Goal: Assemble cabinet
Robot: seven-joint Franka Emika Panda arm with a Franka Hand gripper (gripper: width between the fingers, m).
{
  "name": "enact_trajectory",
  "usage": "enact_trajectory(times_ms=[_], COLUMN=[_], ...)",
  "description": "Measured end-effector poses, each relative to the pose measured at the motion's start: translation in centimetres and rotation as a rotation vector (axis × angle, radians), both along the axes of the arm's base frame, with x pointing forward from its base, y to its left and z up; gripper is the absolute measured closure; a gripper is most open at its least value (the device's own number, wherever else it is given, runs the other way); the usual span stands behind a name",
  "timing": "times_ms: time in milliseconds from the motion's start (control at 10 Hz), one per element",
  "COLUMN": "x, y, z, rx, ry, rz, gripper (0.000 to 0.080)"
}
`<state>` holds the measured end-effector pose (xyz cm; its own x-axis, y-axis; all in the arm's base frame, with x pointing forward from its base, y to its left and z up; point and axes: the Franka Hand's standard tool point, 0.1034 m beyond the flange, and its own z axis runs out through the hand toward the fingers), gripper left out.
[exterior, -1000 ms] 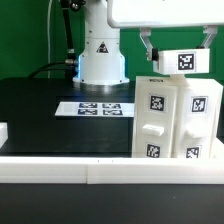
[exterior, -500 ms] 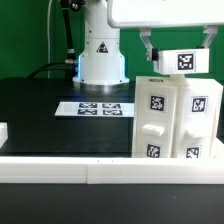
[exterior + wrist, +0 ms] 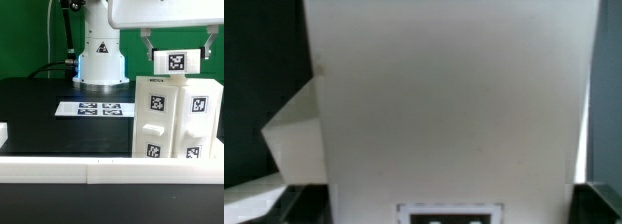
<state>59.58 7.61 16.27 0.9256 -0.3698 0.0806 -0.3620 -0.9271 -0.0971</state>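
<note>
Block [image 3: 172, 62], small, tagged: turned since half a second ago, tag now more level; sits on top of cabinet [image 3: 175, 125]. Cabinet: upright at 4 o'clock on counter [image 3: 40, 115], unmoved; marker board [image 3: 98, 107] at its 10 o'clock. Gripper [image 3: 179, 58]: jaws closed on block, held apart by it. Wrist view: large white face, tag at bottom edge, fingers unseen. Reading: block being turned on top.
</note>
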Motion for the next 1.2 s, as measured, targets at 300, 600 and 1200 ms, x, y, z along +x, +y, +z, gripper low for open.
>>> enact_trajectory(times_ms=[300, 600, 1200], x=[0.32, 0.46, 0.83], y=[0.35, 0.41, 0.94], z=[-0.01, -0.04, -0.04], rx=[0.054, 0.122, 0.238], ry=[-0.019, -0.021, 0.018], rz=[-0.293, -0.556, -1.028], gripper=[0.0239, 0.0239, 0.0239])
